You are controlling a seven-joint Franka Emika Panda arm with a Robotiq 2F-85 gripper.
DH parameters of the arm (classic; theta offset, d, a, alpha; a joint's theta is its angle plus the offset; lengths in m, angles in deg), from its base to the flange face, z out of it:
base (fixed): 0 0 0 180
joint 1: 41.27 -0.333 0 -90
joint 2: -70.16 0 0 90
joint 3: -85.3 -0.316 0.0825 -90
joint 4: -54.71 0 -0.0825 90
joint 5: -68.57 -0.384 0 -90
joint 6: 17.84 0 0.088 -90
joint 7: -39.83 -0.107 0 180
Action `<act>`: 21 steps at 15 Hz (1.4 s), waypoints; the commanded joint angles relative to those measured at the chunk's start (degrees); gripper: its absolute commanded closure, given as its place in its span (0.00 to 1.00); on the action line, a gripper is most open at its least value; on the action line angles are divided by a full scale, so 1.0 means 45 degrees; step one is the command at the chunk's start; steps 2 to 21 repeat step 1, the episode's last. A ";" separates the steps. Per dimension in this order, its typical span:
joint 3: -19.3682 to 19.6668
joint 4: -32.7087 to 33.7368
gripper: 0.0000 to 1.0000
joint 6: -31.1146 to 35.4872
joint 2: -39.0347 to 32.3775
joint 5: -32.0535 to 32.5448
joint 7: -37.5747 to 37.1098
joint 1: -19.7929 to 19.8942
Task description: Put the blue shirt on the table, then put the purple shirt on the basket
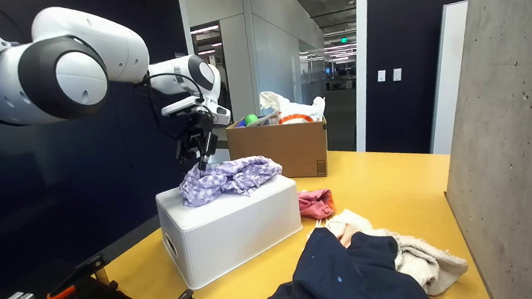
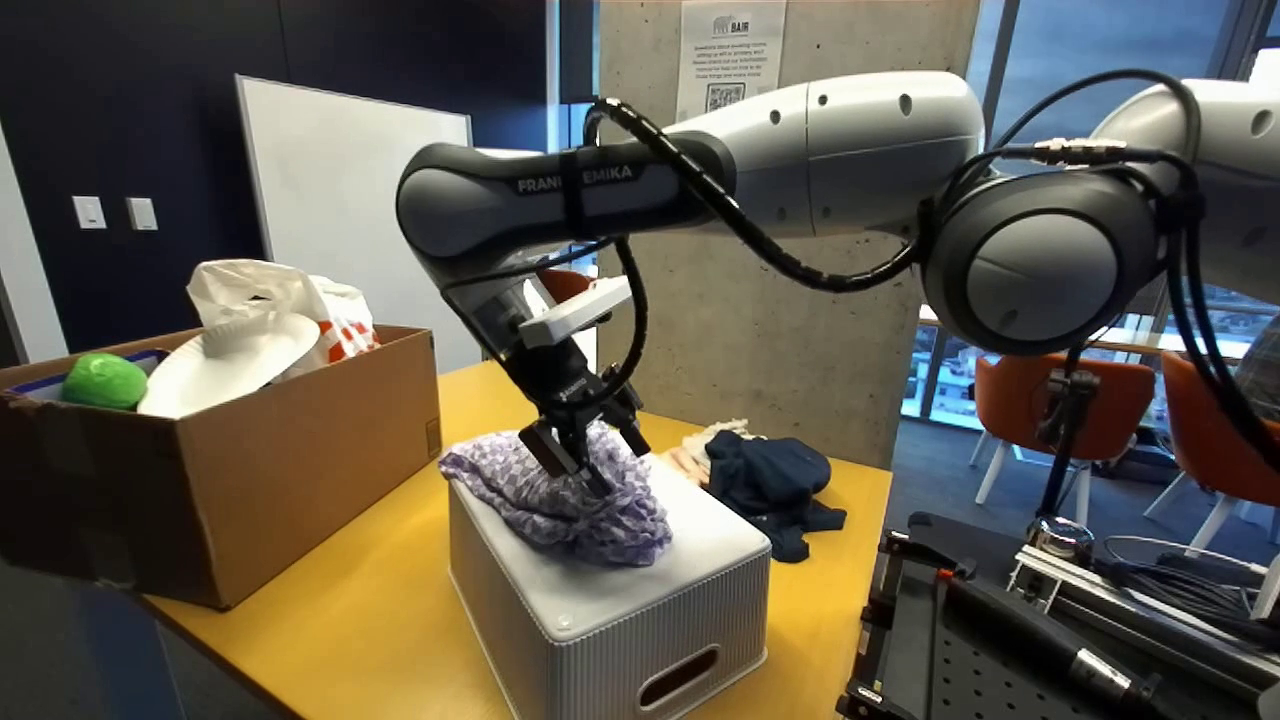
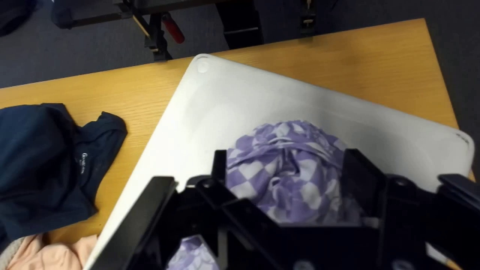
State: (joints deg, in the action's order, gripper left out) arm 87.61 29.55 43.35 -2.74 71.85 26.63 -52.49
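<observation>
The purple and white checked shirt (image 1: 249,171) lies bunched on top of the white basket (image 1: 243,238), which stands upside down on the table. It also shows in an exterior view (image 2: 530,500) and the wrist view (image 3: 287,135). The dark blue shirt (image 1: 347,274) lies crumpled on the yellow table (image 1: 388,183) beside the basket, also in the wrist view (image 3: 37,157). My gripper (image 2: 590,455) points down at the purple shirt. In the wrist view the gripper (image 3: 287,163) has its fingers wide apart, with purple cloth between them. Its fingertips appear at the cloth; firm contact cannot be told.
A cardboard box (image 1: 275,149) full of items stands behind the basket. A cream and peach garment (image 1: 430,259) lies partly under the blue shirt. A pink garment (image 1: 315,204) lies beside the basket. A concrete wall (image 1: 505,130) borders the table.
</observation>
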 commanded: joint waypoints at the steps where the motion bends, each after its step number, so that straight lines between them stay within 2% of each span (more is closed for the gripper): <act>1: 0.0125 0.0005 0.00 0.0114 0.0573 0.0038 -0.0311 0.0327; 21: 0.0125 0.0005 0.00 0.0114 0.0573 0.0038 -0.0311 0.0327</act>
